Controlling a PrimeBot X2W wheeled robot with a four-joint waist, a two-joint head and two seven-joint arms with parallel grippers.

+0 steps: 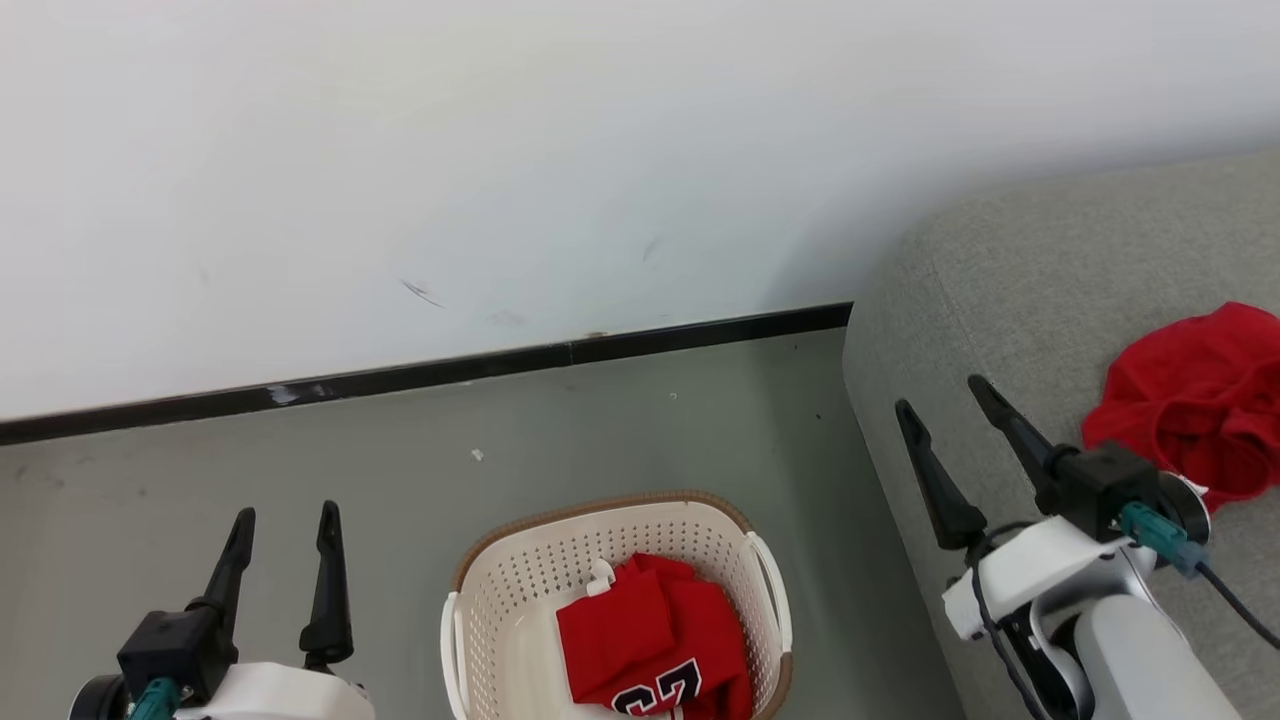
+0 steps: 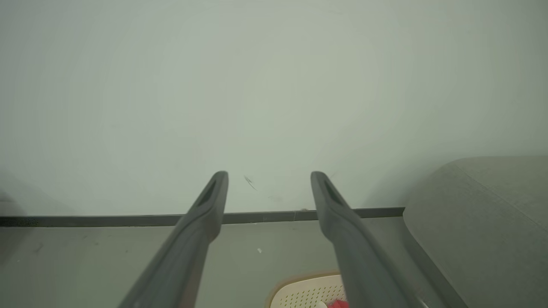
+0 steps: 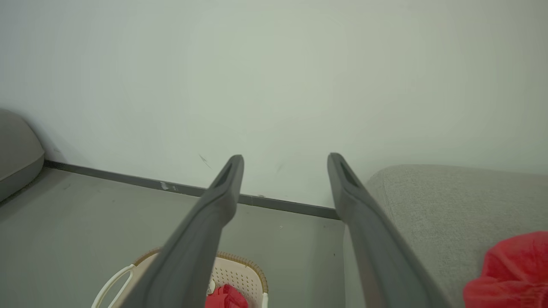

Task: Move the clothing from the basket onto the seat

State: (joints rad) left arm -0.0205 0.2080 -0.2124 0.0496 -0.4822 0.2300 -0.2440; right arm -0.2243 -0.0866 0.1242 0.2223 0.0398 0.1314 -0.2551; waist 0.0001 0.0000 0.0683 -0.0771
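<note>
Low at the left, the left gripper (image 1: pixel 287 512) stands with its two long, dark, tapering fingers spread apart and nothing between them, over the smooth grey-green floor (image 1: pixel 300 450). A small white speck (image 1: pixel 477 455) lies on the floor beyond it. Behind runs a glossy black skirting (image 1: pixel 430 375) with a chipped pale patch, and above that a flat white wall (image 1: pixel 500 150) marked by a thin dark scuff (image 1: pixel 422 292).

In the middle sits the basket (image 1: pixel 600 503), a rounded rectangle of cream plastic pierced with rows of small holes, with a brown woven-look rim and pale loop handles at its sides. Inside lies the jersey (image 1: pixel 640 630), smooth bright red fabric loosely folded, showing part of a black numeral outlined in white and a bit of white trim at its upper edge.

The seat (image 1: pixel 1000 290) rises just right of the basket: coarse grey weave and a broad rounded corner, close against the wall. The right gripper (image 1: pixel 940 393) hangs over the seat's near edge, its fingers parted and empty. Beside its wrist, further right on the seat, a red bundle (image 1: pixel 1200 390) of the same fabric lies crumpled in soft folds, clear of the fingers
</note>
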